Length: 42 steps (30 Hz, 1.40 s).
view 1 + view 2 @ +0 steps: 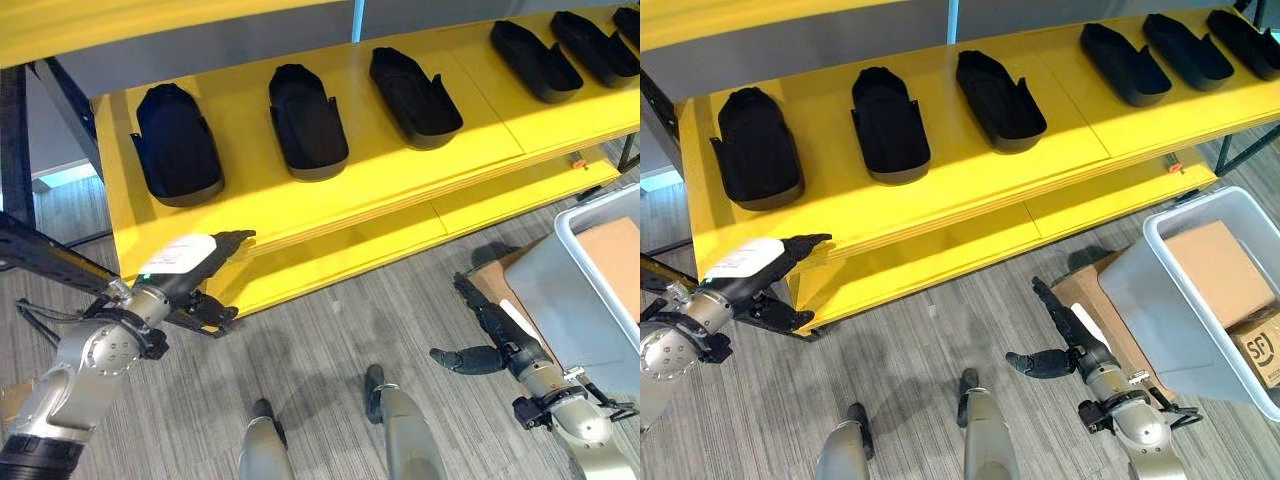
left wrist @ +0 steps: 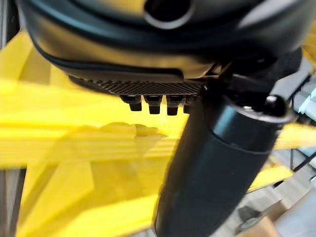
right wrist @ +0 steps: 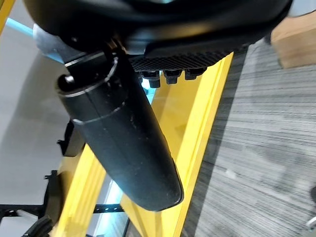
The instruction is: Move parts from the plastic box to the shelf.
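Several black moulded parts lie in a row on the yellow shelf (image 1: 250,205), among them one at the far left (image 1: 178,145), one beside it (image 1: 308,122) and a third (image 1: 415,92). The grey plastic box (image 1: 1160,300) stands on the floor at the right and holds a brown carton (image 1: 1218,268). My left hand (image 1: 185,272) hovers at the shelf's front left corner, open and empty, its thumb (image 2: 217,168) straight. My right hand (image 1: 1075,342) hangs low beside the box, fingers straight, thumb (image 3: 123,143) spread, holding nothing.
A lower yellow shelf board (image 1: 400,235) runs under the top one, with a small orange item (image 1: 1176,167) near its right end. A cardboard (image 1: 1085,290) carton stands on the grey floor beside the box. A dark frame post (image 1: 15,130) stands at the left.
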Available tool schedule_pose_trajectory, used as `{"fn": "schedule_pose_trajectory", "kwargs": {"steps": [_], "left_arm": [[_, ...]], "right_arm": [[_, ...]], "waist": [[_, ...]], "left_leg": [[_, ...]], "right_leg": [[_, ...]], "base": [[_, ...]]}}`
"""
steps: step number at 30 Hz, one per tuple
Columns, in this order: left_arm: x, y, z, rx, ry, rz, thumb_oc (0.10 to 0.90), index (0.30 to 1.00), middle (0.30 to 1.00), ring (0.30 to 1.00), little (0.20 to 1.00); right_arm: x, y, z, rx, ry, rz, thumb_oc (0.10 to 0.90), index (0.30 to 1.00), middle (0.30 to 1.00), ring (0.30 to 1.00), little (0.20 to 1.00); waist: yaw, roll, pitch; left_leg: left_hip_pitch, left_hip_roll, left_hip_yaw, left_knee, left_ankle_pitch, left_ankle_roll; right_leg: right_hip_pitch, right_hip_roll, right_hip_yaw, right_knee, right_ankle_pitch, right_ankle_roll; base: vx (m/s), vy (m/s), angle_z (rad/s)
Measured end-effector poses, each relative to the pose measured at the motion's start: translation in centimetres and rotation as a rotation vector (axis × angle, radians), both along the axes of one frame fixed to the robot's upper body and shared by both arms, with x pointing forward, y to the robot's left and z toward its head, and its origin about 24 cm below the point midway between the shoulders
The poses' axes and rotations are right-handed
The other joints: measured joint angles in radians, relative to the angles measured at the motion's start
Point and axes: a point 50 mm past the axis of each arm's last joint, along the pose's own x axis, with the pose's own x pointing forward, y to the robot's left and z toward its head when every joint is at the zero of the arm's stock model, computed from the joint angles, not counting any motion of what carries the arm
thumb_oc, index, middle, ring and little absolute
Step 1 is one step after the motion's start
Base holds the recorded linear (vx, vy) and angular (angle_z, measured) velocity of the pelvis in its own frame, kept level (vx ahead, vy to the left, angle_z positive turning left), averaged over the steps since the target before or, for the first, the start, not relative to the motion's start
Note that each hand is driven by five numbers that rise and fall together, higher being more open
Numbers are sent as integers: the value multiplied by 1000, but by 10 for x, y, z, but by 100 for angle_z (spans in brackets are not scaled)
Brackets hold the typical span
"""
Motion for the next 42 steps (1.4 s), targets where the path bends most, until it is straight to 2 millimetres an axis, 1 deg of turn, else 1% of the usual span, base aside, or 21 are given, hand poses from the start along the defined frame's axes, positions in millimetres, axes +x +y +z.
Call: {"fn": "schedule_pose_trajectory", "kwargs": {"steps": [2,5,8,9,10,11,13,14,15,17,18,21,22,24,26,29,30,33,37,40,42], "left_arm": [[-12,-3,-6,-82,40,-17,900,1000,1000,1000,1000],[-19,-4,-16,-297,73,-20,900,1000,1000,1000,1000],[-31,-3,-28,-494,141,-23,900,1000,1000,1000,1000],[-31,-5,-37,-593,147,-12,900,1000,1000,1000,1000],[-30,-11,-49,-713,159,6,900,1000,1000,1000,1000],[-32,-14,-53,-734,171,3,900,1000,1000,1000,1000],[-36,-18,-62,-840,169,18,900,1000,1000,1000,1000],[-41,-25,-76,-1014,164,56,900,1000,1000,1000,1000],[-44,-30,-84,-1095,160,87,900,1000,1000,1000,1000],[-50,-38,-99,-1212,157,153,900,1000,1000,1000,1000],[-56,-41,-110,-1253,189,195,900,1000,1000,1000,1000],[-68,-45,-128,-1398,214,284,900,1000,1000,1000,1000],[-77,-47,-136,-1426,228,328,900,1000,1000,1000,1000],[-83,-51,-142,-1500,220,375,900,1000,1000,1000,1000],[-84,-50,-143,-1537,213,389,900,1000,1000,1000,1000],[-85,-57,-145,-1620,190,396,900,1000,1000,1000,1000],[-85,-61,-146,-1658,185,400,900,1000,1000,1000,1000],[-85,-65,-151,-1698,207,409,900,1000,1000,1000,1000],[-83,-67,-152,-1704,195,421,900,1000,1000,1000,1000],[-82,-69,-159,-1697,220,439,900,1000,1000,1000,1000],[-80,-76,-165,-1687,260,455,900,1000,1000,1000,1000]], "right_arm": [[0,0,0,1,-2,2,900,1000,1000,1000,1000],[1,0,1,16,-7,0,900,1000,1000,1000,1000],[-1,0,2,14,-18,4,900,1000,1000,1000,1000],[-1,0,2,20,-21,5,900,1000,1000,1000,1000],[0,1,4,33,-36,10,900,1000,1000,1000,1000],[0,1,6,31,-49,16,900,1000,1000,1000,1000],[-1,1,6,37,-63,17,900,1000,1000,1000,1000],[-5,0,4,64,-59,4,900,1000,1000,1000,1000],[-9,-1,1,81,-48,-5,900,1000,1000,1000,1000],[-15,-1,-5,106,-24,-21,900,1000,1000,1000,1000],[-18,0,-8,128,-13,-30,900,1000,1000,1000,1000],[-20,0,-10,147,-11,-48,900,1000,1000,1000,1000],[-23,0,-13,190,-1,-62,900,1000,1000,1000,1000],[-29,2,-20,244,26,-79,900,1000,1000,1000,1000],[-31,7,-25,273,50,-67,900,1000,1000,1000,1000],[-37,14,-39,373,96,-92,900,1000,1000,1000,1000],[-39,19,-45,434,119,-100,900,1000,1000,1000,1000],[-44,29,-58,551,175,-119,900,1000,1000,1000,1000],[-40,42,-60,619,191,-89,900,1000,1000,1000,1000],[-32,55,-61,668,203,-50,900,1000,1000,1000,1000],[-26,65,-63,684,220,-24,900,1000,1000,1000,1000]], "waist": [[4,1,0],[24,10,-1],[23,25,-5],[24,34,-8],[22,49,-16],[25,52,-18],[20,57,-23],[20,66,-35],[20,71,-47],[19,77,-67],[23,81,-94],[21,92,-123],[24,94,-145],[22,94,-171],[28,89,-197],[32,83,-228],[41,81,-234],[50,78,-256],[51,76,-258],[53,69,-279],[54,61,-284]], "left_leg": [[6,-2,0,-3,0,0],[26,-9,0,-20,6,0],[84,-10,2,-59,14,1],[104,-11,2,-74,19,2],[126,-12,2,-91,21,2],[140,-11,2,-102,24,1],[173,-12,4,-139,38,1],[204,-12,3,-179,54,-2],[227,-12,2,-213,66,-1],[278,-11,2,-270,87,2],[301,-8,-2,-309,101,2],[345,-10,-1,-362,128,1],[365,-10,-1,-386,136,-1],[381,-13,-10,-409,148,-1],[381,-18,-16,-424,150,6],[383,-25,-28,-442,156,13],[394,-29,-27,-448,158,16],[398,-33,-27,-456,161,19],[398,-45,-29,-458,167,24],[398,-54,-27,-467,173,26],[414,-65,-26,-477,177,29]], "right_leg": [[4,-1,0,0,-1,0],[18,-8,0,-3,-7,9],[70,-7,-6,-29,-8,10],[89,-7,-6,-39,-7,12],[113,-7,-9,-50,-7,12],[125,-5,-11,-56,-7,13],[153,-3,-17,-73,-6,13],[182,-1,-28,-95,-5,13],[202,-1,-38,-112,-4,13],[245,6,-50,-144,0,12],[266,10,-65,-163,0,10],[306,14,-74,-197,16,10],[332,17,-83,-227,26,15],[365,16,-99,-265,39,23],[376,14,-107,-293,47,32],[398,12,-119,-330,62,41],[413,10,-120,-345,70,43],[426,9,-121,-370,79,48],[438,3,-121,-397,102,54],[443,-3,-119,-420,115,57],[463,-12,-119,-439,127,64]], "base": [[0,0,0],[36,-6,3],[75,-15,2],[62,-6,3],[63,-6,1],[54,-6,3],[47,-5,5],[67,-7,15],[63,-2,18],[38,1,15],[50,-4,13],[23,6,8],[1,16,17],[-16,18,18],[-15,24,12],[-24,36,13],[-26,34,1],[-41,58,3],[-23,59,2],[-5,71,-1],[2,87,2]]}}
